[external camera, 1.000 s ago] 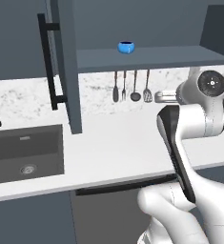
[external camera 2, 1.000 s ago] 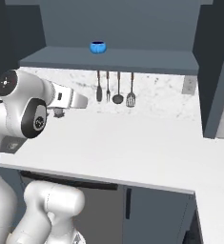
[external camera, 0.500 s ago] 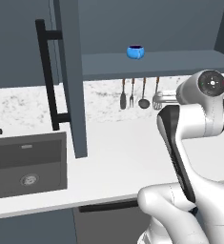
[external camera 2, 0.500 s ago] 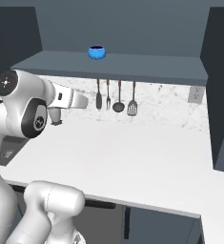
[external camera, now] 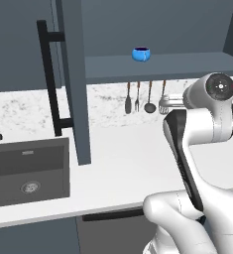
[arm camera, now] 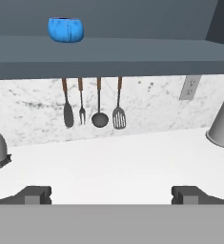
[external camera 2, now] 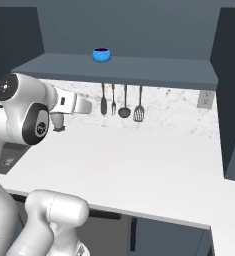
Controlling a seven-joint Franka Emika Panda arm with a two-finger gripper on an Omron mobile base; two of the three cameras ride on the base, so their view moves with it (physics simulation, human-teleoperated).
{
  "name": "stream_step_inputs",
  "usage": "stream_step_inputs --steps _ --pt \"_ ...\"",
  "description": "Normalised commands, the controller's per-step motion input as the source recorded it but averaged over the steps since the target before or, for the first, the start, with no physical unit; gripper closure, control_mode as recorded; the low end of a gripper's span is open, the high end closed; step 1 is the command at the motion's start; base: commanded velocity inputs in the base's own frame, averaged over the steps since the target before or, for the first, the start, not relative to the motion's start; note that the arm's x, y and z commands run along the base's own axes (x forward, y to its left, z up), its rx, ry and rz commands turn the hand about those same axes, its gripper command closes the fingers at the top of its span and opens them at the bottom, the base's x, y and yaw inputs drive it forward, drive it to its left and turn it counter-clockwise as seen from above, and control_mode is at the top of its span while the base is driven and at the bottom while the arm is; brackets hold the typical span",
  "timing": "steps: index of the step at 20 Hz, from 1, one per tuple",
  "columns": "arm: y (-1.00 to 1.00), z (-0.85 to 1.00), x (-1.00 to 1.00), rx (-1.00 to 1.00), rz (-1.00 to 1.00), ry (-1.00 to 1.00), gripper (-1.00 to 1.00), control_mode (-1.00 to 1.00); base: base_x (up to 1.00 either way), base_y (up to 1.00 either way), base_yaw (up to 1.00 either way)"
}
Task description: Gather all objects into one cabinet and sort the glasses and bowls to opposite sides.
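Earlier both base views shifted with my base, so the blue vessel (external camera: 141, 53) and hanging utensils (external camera: 138, 97) sit further right in the left view. My claw (arm camera: 111, 194) is spread fully wide, holding and touching nothing, its tips low in the hand frame over white counter (arm camera: 113, 162). My forearm reaches level toward the backsplash. That squat vessel stands upright, mouth up, on the open cabinet's (external camera 2: 114, 67) shelf, upper left of the hand frame.
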Motion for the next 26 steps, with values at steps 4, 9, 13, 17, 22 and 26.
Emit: stream_step_inputs --steps 4,9,13,17,22,26 --pt "0.0 0.0 0.0 0.0 0.0 0.0 -1.0 1.0 -0.02 0.0 0.0" --pt "0.0 0.0 0.0 0.0 0.0 0.0 -1.0 1.0 0.0 0.0 0.0" --pt "0.0 0.0 0.0 0.0 0.0 0.0 -1.0 1.0 0.0 0.0 0.0" --pt "0.0 0.38 -0.27 0.01 0.0 -0.07 -1.0 -1.0 0.0 0.0 0.0" --pt "0.0 0.71 -0.43 0.04 0.0 -0.14 -1.0 -1.0 0.0 0.0 0.0" --pt "-0.11 0.69 0.1 0.1 0.0 -0.1 -1.0 -1.0 0.0 0.0 0.0"
